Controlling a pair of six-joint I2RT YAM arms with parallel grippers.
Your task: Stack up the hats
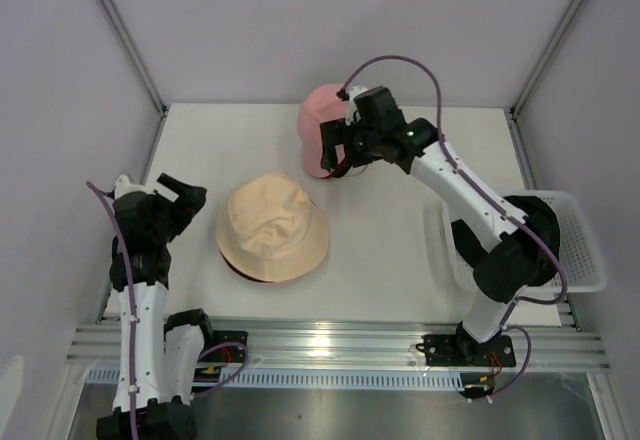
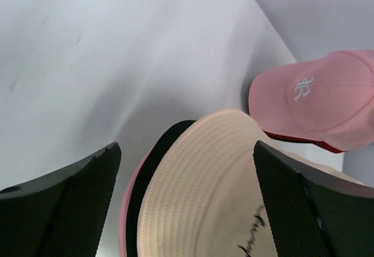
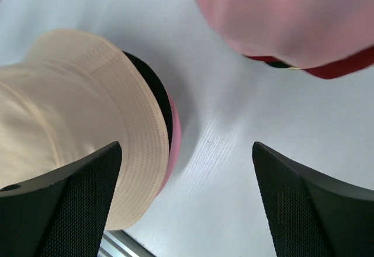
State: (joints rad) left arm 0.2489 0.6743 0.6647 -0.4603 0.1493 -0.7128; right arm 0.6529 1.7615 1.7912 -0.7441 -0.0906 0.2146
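A cream bucket hat (image 1: 272,228) lies on top of a stack at the table's middle left. Under its brim (image 2: 204,187) show a black brim (image 2: 149,169) and a pink brim (image 2: 125,222). At the back, a pink baseball cap (image 1: 322,120) with white embroidery (image 2: 304,87) rests on a red cap (image 2: 304,142). My left gripper (image 1: 188,196) stands open just left of the cream hat, holding nothing. My right gripper (image 1: 332,150) hangs open above the near edge of the pink cap (image 3: 280,17), with bare table between its fingers (image 3: 76,204).
A white mesh basket (image 1: 580,250) sits at the right edge, partly behind the right arm. Grey walls close in the table on three sides. An aluminium rail (image 1: 340,345) runs along the near edge.
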